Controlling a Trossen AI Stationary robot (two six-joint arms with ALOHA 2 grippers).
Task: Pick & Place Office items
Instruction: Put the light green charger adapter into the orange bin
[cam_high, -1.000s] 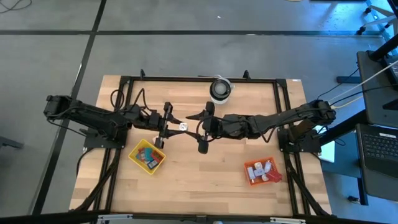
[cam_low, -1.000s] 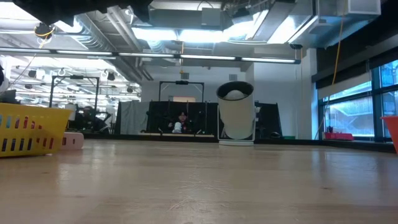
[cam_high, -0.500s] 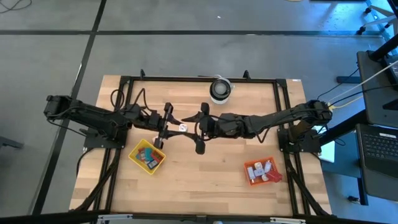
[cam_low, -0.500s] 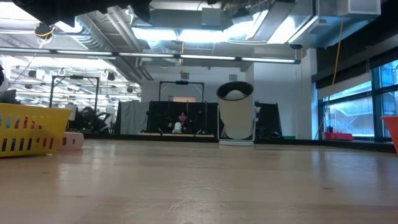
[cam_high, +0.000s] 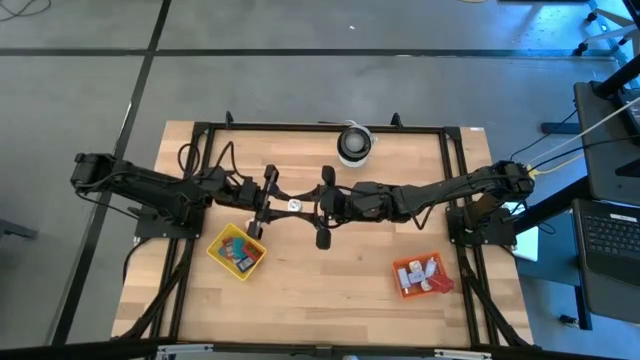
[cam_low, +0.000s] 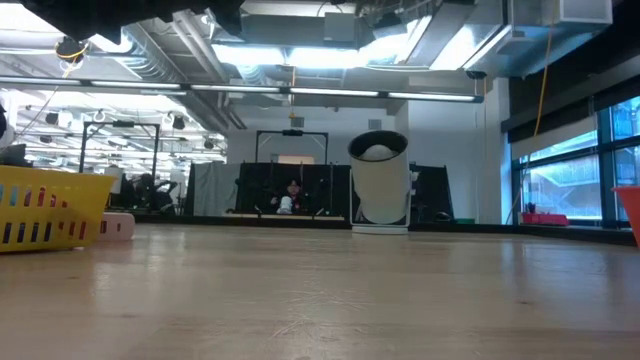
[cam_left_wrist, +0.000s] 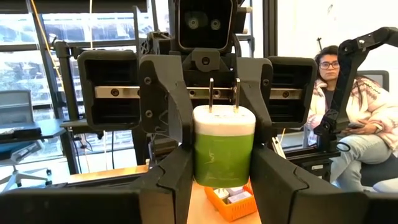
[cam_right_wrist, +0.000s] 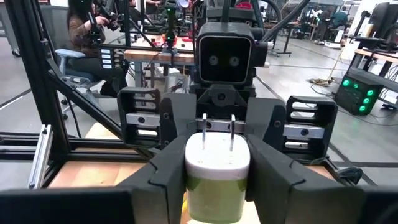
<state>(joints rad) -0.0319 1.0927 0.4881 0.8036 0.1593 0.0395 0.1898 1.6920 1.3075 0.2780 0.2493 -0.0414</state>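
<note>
The right tool (cam_high: 312, 205) has moved in and closed on the green-and-white charger (cam_high: 295, 204), which the left tool (cam_high: 280, 203) also pinches, in mid-air short of the white roll (cam_high: 354, 144). This looks like a handover. The wrist and high views show both grips; the low view misses them entirely.

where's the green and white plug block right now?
The green and white plug block is mid-table in the high view, above the wood, clamped between the left hand and right hand, just below the white roll.
</note>
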